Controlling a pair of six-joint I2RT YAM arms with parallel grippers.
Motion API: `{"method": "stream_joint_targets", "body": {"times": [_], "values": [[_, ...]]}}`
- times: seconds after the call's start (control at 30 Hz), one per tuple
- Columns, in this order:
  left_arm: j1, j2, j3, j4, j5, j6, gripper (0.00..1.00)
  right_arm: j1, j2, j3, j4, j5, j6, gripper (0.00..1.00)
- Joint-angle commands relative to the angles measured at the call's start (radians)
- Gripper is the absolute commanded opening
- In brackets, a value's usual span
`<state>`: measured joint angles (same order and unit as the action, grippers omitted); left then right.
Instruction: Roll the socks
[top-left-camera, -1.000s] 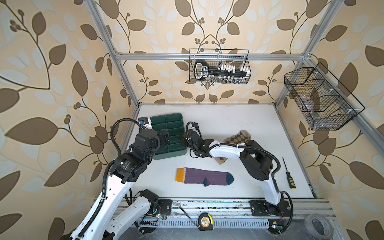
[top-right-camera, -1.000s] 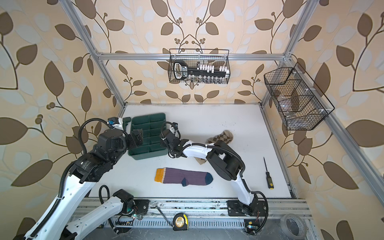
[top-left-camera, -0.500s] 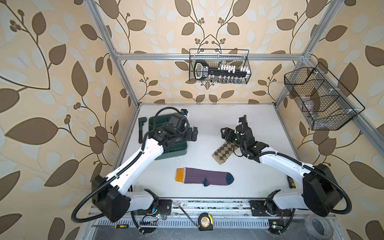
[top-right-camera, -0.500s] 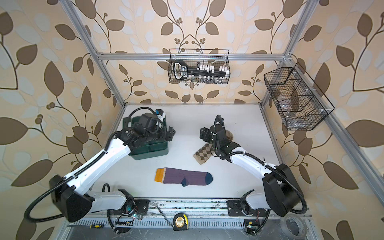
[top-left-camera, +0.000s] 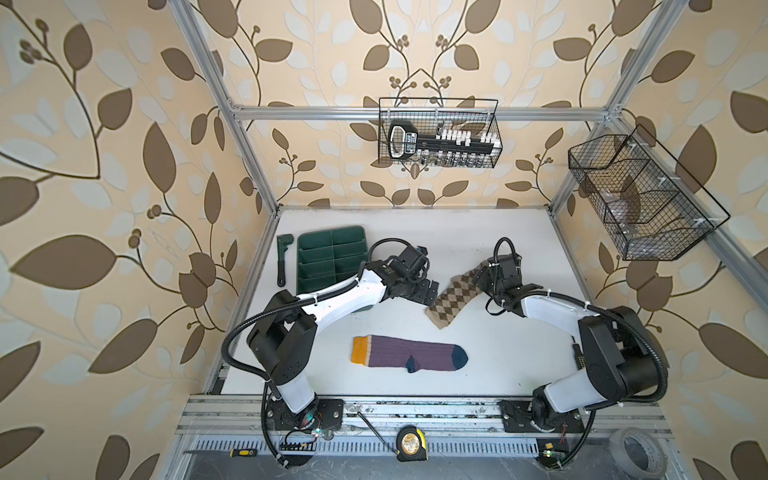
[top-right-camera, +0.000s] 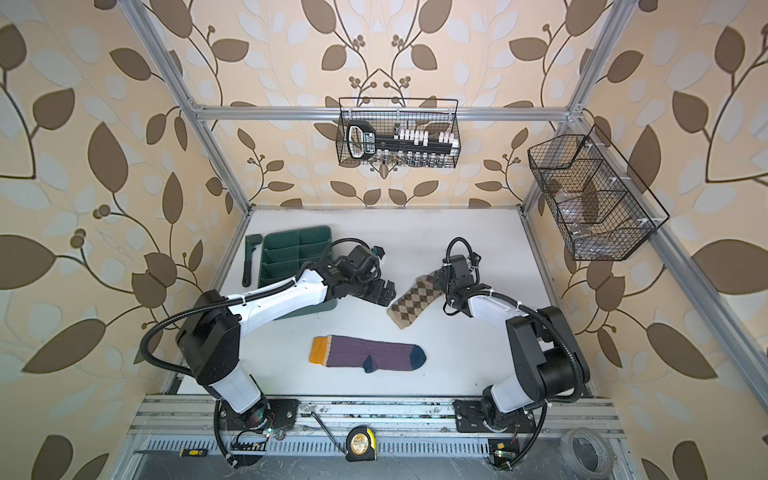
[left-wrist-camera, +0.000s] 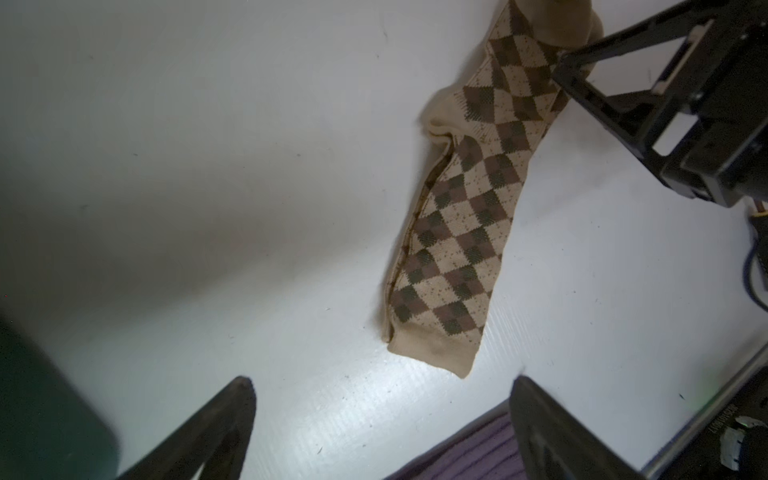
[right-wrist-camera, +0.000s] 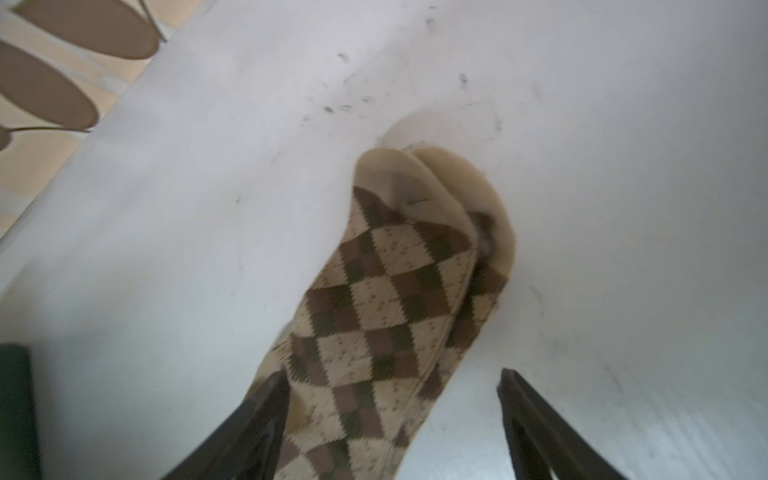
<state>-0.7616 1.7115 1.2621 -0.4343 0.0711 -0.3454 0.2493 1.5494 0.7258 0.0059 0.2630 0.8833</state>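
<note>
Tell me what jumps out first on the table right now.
The beige argyle sock lies diagonally mid-table. The right gripper is open over the sock's far end, and the left gripper is open close beside the sock on the tray side. The purple sock with the yellow cuff lies flat and alone nearer the front edge. A green divided tray sits at the back left.

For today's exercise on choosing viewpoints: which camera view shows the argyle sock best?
The left wrist view: the argyle sock spans it, sharp, from cuff nearly to toe. Both top views show it small, its far end hidden. The right wrist view shows only the toe end, blurred.
</note>
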Motion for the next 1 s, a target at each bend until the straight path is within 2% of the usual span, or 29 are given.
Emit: {"method": "stream_joint_targets", "body": {"times": [0.0,0.1,0.23,0.33,0.4,0.5,0.6,0.7,0.83,0.9,0.97], "values": [[-0.008,0.016,0.056,0.032,0.019,-0.031,0.97,-0.028,0.054,0.016,-0.009,0.040,0.057,0.76],[-0.009,0.006,0.063,0.034,0.016,-0.028,0.97,-0.033,0.101,0.049,0.004,0.043,0.034,0.72],[-0.010,-0.029,0.063,0.007,-0.028,-0.012,0.98,-0.024,0.201,0.118,0.041,0.028,-0.034,0.63],[-0.010,-0.078,0.049,-0.010,-0.071,0.001,0.99,0.013,0.265,0.225,-0.021,0.055,-0.105,0.57],[-0.010,-0.117,0.035,-0.027,-0.105,0.005,0.99,0.029,0.303,0.280,-0.026,0.003,-0.150,0.53],[-0.009,-0.183,0.005,-0.036,-0.138,0.018,0.99,0.062,0.354,0.348,-0.020,-0.075,-0.180,0.54],[-0.010,-0.240,-0.023,-0.055,-0.145,0.079,0.99,0.100,0.416,0.446,-0.049,-0.149,-0.234,0.58],[-0.011,-0.297,-0.055,-0.065,-0.132,0.225,0.99,0.109,0.434,0.506,-0.077,-0.204,-0.286,0.66],[-0.053,-0.379,-0.147,-0.003,-0.167,0.487,0.99,0.062,0.345,0.461,-0.002,-0.335,-0.313,0.76],[-0.101,-0.414,-0.216,0.056,-0.187,0.660,0.99,0.028,0.279,0.419,0.040,-0.417,-0.313,0.81],[-0.165,-0.441,-0.311,0.149,-0.229,0.874,0.99,-0.005,0.201,0.372,0.069,-0.492,-0.303,0.83]]}}
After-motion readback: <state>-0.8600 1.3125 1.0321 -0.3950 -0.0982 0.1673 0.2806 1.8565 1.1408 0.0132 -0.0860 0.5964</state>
